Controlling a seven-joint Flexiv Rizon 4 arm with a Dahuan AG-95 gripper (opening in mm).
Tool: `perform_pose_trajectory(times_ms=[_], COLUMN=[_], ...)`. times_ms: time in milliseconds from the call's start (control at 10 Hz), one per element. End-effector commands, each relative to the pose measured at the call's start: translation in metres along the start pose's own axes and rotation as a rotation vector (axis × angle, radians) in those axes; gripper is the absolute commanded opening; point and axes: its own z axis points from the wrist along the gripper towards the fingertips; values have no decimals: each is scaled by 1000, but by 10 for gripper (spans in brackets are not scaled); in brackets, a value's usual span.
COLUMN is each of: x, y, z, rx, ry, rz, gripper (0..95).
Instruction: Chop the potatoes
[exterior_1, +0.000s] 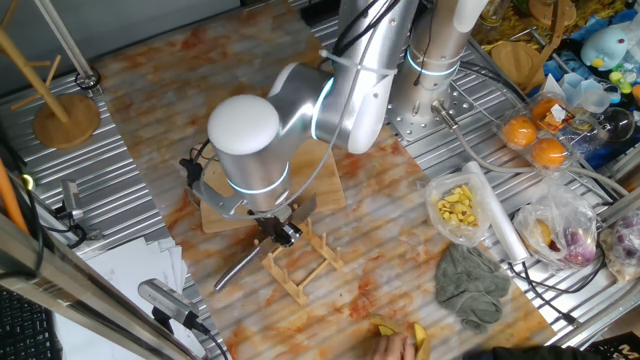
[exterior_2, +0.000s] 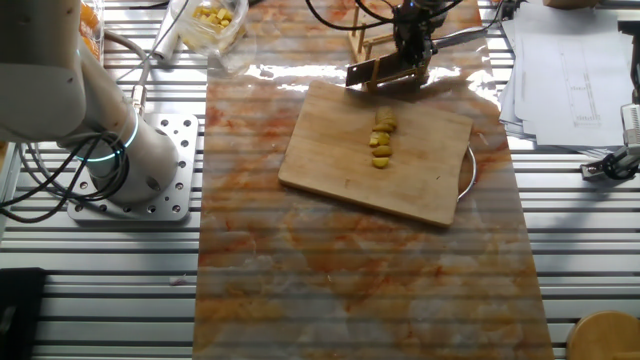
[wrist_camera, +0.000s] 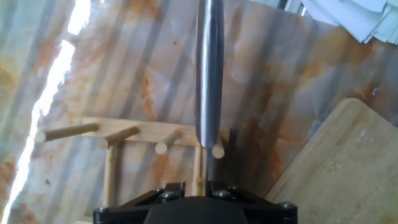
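The potatoes (exterior_2: 382, 145) lie as a short row of yellow-olive chunks in the middle of the wooden cutting board (exterior_2: 330, 150). In the first fixed view the arm hides them, and only the board's edge (exterior_1: 328, 190) shows. My gripper (exterior_2: 410, 55) hangs past the board's far edge, over a wooden peg rack (exterior_1: 300, 262). It is shut on a knife (exterior_2: 380, 72), whose steel handle (wrist_camera: 209, 68) runs straight out from the fingers in the hand view. The blade (exterior_1: 297, 212) points toward the board. The board's corner (wrist_camera: 348, 162) shows at the right of the hand view.
A clear bag of pale yellow pieces (exterior_1: 458, 208) lies right of the board, with a grey cloth (exterior_1: 470, 285) and banana peels (exterior_1: 405, 335) nearby. Oranges (exterior_1: 535, 140) and more bags sit far right. Paper sheets (exterior_2: 570, 60) and a wooden stand (exterior_1: 65, 115) are at the table's edges.
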Motion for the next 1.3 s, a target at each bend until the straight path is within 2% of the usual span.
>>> perform_pose_trajectory(times_ms=[100,300,400,500,900,1300], x=[5,11,19,28,62,77], y=[7,10,9,6,-13,-16], z=[-21,-48,-66,-76,-99,-108], rx=[-3,17,39,34,17,6], ry=[19,42,60,59,56,54], rz=[11,9,22,34,1,16], gripper=[190,190,190,0,0,0])
